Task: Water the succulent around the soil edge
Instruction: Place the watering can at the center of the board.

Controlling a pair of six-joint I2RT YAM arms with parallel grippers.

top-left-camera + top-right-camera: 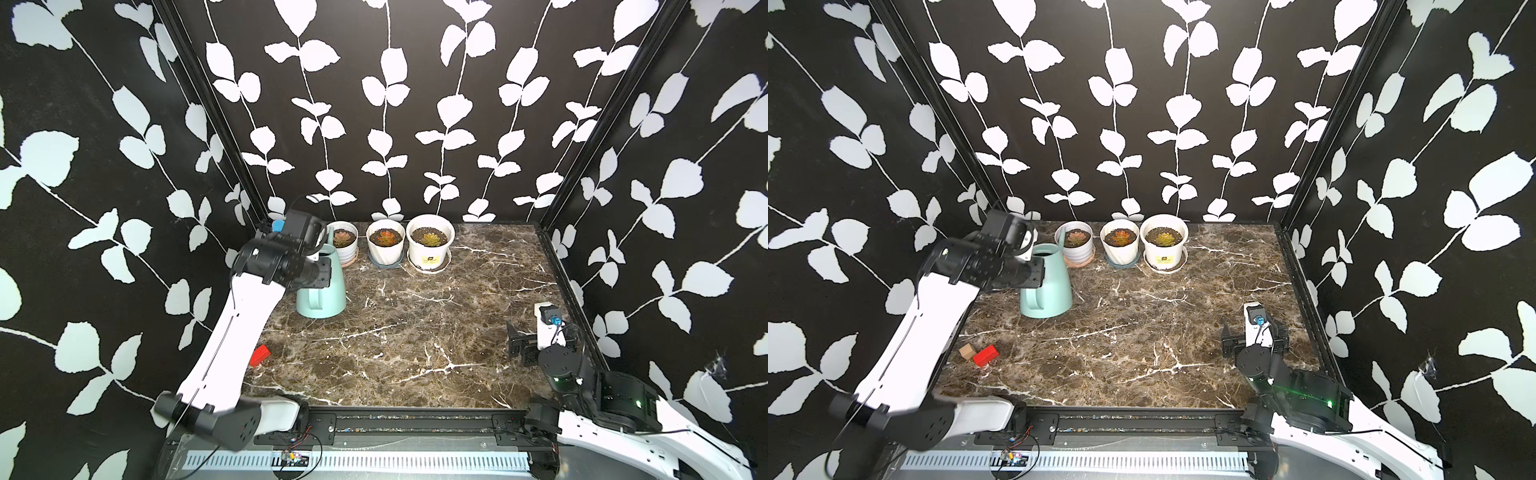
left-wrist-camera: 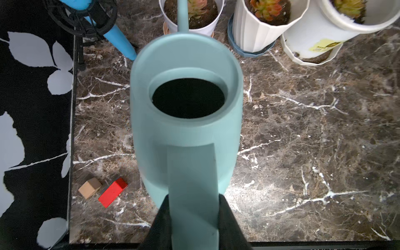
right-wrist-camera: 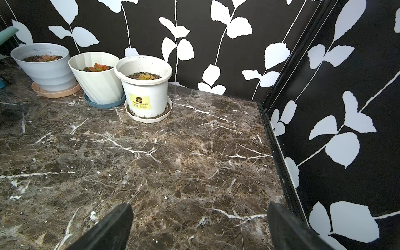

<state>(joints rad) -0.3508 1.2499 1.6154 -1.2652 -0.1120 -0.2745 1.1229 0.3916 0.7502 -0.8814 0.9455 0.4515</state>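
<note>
- My left gripper [image 2: 192,201] is clamped narrow on the flat handle [image 2: 191,173] of the pale teal plastic watering can [image 2: 186,134], from behind and in line with its thin spout [image 2: 182,15], so a forward tip should pour straight ahead.
- The can stands upright; I judge nothing is pouring yet.
- The pinkish succulent [image 2: 195,8] in its round white pot [image 2: 203,31] sits directly ahead of those jaws, beyond the spout.
- My right gripper [image 3: 200,208] gapes wide and empty, well apart from the can.
</note>
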